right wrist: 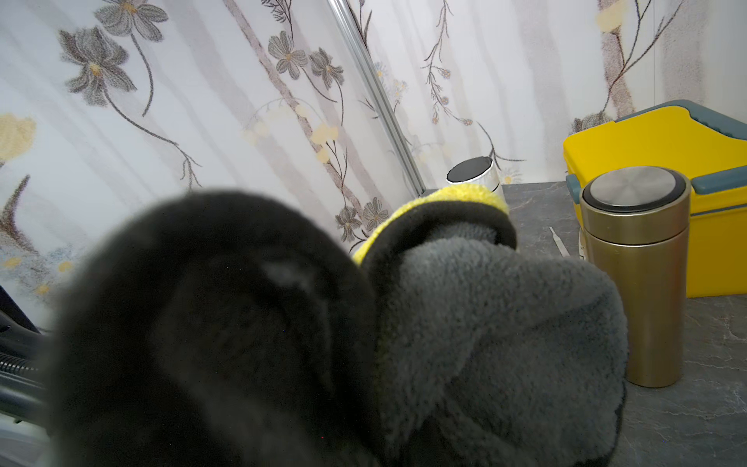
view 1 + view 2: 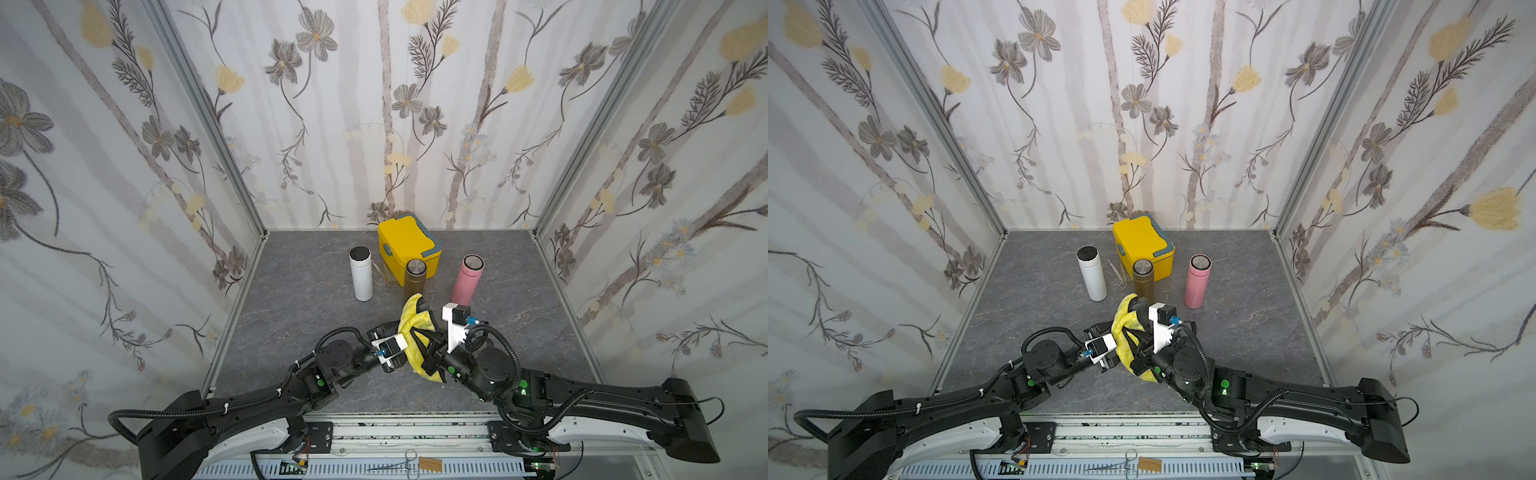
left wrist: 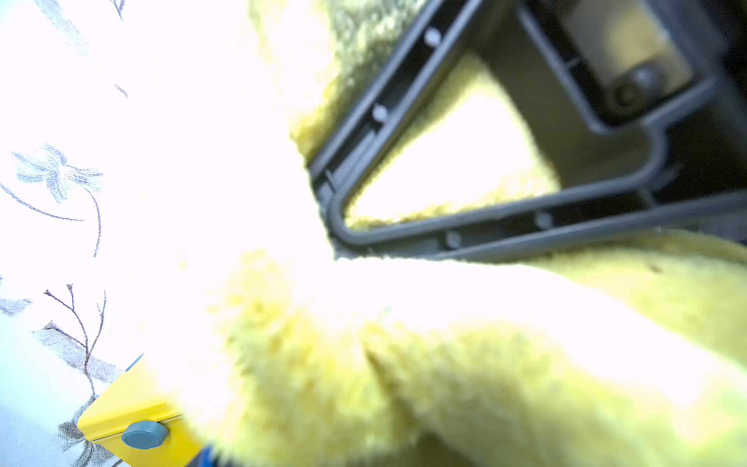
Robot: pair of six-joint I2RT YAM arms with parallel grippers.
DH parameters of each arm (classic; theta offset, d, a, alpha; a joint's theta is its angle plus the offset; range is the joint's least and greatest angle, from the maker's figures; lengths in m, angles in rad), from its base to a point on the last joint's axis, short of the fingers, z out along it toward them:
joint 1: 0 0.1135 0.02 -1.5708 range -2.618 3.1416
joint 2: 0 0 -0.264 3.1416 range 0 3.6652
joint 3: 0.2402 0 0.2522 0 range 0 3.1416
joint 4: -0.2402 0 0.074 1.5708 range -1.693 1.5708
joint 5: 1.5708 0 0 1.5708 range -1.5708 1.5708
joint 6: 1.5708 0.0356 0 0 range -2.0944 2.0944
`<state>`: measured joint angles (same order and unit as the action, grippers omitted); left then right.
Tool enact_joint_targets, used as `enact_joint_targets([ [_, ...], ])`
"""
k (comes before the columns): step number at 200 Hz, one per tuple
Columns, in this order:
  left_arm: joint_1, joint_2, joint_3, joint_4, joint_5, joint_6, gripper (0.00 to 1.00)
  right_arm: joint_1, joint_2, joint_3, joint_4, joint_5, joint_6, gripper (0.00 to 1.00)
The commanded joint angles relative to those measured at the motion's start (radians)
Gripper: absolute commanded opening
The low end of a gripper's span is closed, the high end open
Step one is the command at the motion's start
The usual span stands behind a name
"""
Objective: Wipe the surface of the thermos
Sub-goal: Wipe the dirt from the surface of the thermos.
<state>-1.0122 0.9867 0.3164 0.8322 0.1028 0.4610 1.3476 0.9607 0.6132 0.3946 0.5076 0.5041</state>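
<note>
The yellow-and-grey fluffy microfibre cloth [image 2: 409, 322] hangs above the dark grey marbled tabletop [image 2: 299, 303]. It is bunched over the right gripper [image 2: 426, 328], whose jaws are closed on it; in the right wrist view its grey side hides the fingers. The left gripper [image 2: 395, 332] is partly open, its tips pressed into the cloth's yellow edge, though whether they pinch any fabric cannot be told. The bronze-coloured metal thermos with a steel lid [image 2: 414, 282] stands upright just beyond the cloth, in front of the yellow plastic box with blue-grey handle [image 2: 405, 245]; contact between cloth and thermos cannot be made out. A white thermos [image 2: 360, 278] and a pink thermos [image 2: 467, 282] stand upright on either side.
</note>
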Motion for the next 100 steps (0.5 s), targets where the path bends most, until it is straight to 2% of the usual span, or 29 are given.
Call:
enact_joint_targets([
  [1, -0.007, -0.012, 0.017, 0.232, 0.058, -0.002, 0.00, 0.017, 0.079, 0.024, -0.132, -0.033, 0.010, 0.00],
  [21, -0.003, -0.006, 0.019, 0.231, 0.055, -0.005, 0.00, 0.031, 0.119, 0.058, -0.169, -0.023, 0.019, 0.00],
  [43, -0.005, -0.010, 0.021, 0.229, 0.059, -0.008, 0.00, -0.008, 0.041, 0.004, -0.153, 0.025, 0.028, 0.00],
  [67, -0.006, -0.013, 0.021, 0.229, 0.063, -0.010, 0.00, -0.066, -0.027, -0.044, -0.137, -0.004, 0.029, 0.00],
  [83, -0.005, -0.012, 0.021, 0.229, 0.067, -0.014, 0.00, -0.050, 0.025, -0.018, -0.127, -0.065, 0.014, 0.00],
  [100, -0.005, -0.012, 0.021, 0.228, 0.066, -0.013, 0.00, 0.009, 0.119, 0.043, -0.144, -0.060, 0.010, 0.00],
])
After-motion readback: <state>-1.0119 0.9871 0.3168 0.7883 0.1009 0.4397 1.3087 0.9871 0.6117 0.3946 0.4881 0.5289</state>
